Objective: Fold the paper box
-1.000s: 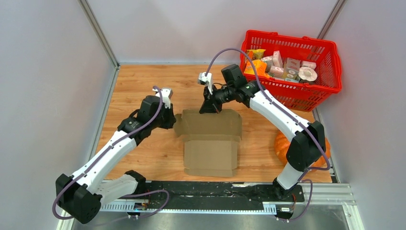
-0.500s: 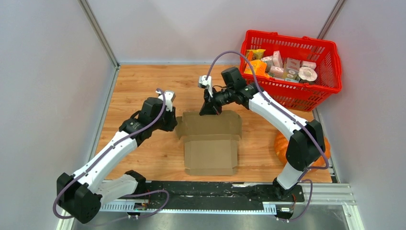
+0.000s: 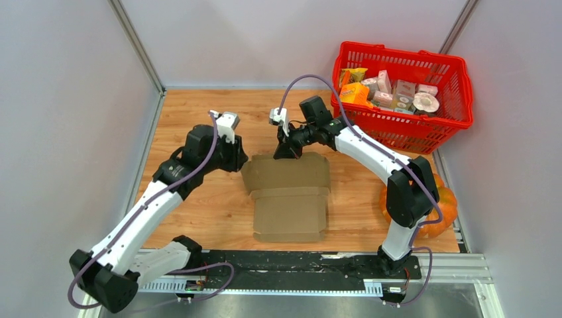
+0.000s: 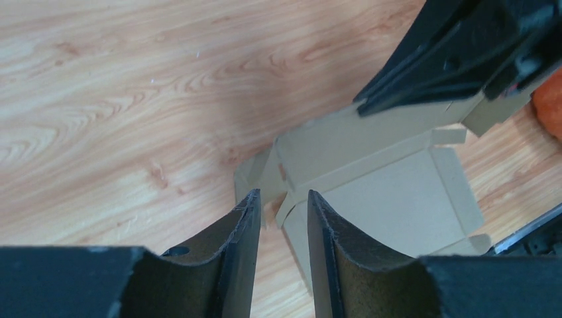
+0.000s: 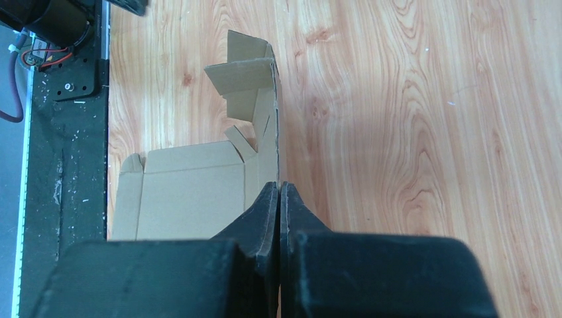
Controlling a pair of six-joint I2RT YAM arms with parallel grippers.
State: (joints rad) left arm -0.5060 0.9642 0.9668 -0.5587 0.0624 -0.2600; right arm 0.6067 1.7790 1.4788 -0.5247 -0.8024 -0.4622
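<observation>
The paper box (image 3: 289,199) is a brown die-cut cardboard sheet lying at the table's middle, with its far panel partly raised. My right gripper (image 3: 286,153) is shut on that far panel's edge. The right wrist view shows its jaws (image 5: 279,189) closed on the upright cardboard edge, with the sheet (image 5: 192,192) to the left. My left gripper (image 3: 239,159) is open and empty at the box's left flap. In the left wrist view its fingertips (image 4: 283,199) stand apart just above the flap corner of the box (image 4: 391,192).
A red basket (image 3: 457,79) with small printed packages stands at the back right. An orange pumpkin (image 3: 441,205) sits at the right behind the right arm. A black rail (image 3: 298,265) runs along the near edge. Grey walls close in both sides.
The right gripper has drawn the far panel slightly left and the box has shifted and turned a little with it. The left arm has lifted, staying near the left flap.
</observation>
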